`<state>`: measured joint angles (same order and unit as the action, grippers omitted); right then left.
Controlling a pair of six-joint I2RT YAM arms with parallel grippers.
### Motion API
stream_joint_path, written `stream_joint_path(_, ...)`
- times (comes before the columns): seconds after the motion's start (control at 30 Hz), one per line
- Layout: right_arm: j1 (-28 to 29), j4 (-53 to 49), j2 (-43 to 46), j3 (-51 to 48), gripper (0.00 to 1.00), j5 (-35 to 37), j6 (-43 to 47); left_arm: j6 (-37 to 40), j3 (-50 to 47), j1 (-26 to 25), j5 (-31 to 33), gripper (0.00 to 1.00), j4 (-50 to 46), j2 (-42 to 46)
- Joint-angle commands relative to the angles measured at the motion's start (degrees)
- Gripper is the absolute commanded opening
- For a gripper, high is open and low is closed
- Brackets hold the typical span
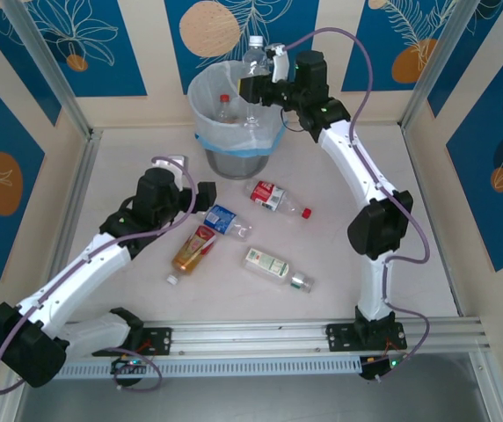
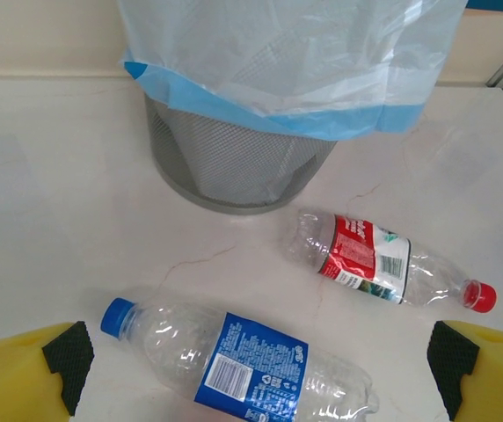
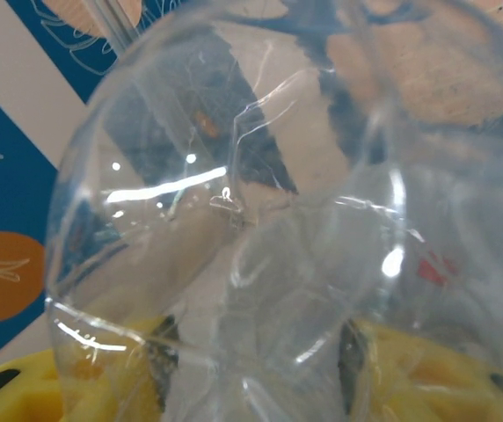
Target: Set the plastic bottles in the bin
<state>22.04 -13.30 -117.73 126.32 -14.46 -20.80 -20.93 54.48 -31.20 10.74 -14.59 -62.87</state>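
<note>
Right gripper [image 1: 262, 83] was clamped on a clear bottle [image 1: 254, 60] right over the bin [image 1: 200, 97], so I'd guess letting go came next. Left gripper [image 1: 204, 197] hung wide open beside the blue-label bottle [image 2: 251, 360] on the table [image 1: 366, 158].

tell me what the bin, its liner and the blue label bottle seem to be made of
Bin: looks like grey metal mesh, matte; fine holes show across its wall.
Liner: thin plastic film, translucent white with a light-blue band, softly creased.
Blue-label bottle: clear glossy plastic, dented and see-through; the label could be paper or film.
</note>
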Motion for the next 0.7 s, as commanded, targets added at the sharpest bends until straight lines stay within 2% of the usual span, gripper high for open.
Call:
stream_joint_path(0.0, -0.1, 5.4, -2.7, 3.9, 0.34, 1.4, -6.5, -1.1, -0.8, 0.7, 1.4, 0.99, -0.2, 1.3)
stream_joint_path(0.1, 0.3, 9.6, -4.7, 4.9, 0.34, 2.2, -9.9, -1.2, -1.0, 0.7, 1.5, 0.99, 0.2, 1.4)
stream_joint_path(0.27, 1.4, 17.0, -7.9, 4.1, 0.34, 11.1, -11.8, -1.2, -1.6, 0.7, 0.6, 0.99, 0.8, 1.5)
stream_joint_path(0.4, 2.0, 21.2, -10.8, 5.0, 0.35, 13.1, -13.7, -1.2, -1.7, 0.7, -1.4, 0.99, 1.4, 1.6)
stream_joint_path(0.67, 4.2, 18.6, -13.7, 7.3, 0.42, 14.6, -5.7, -1.6, -1.9, 0.7, -1.1, 0.99, 1.6, 1.1)
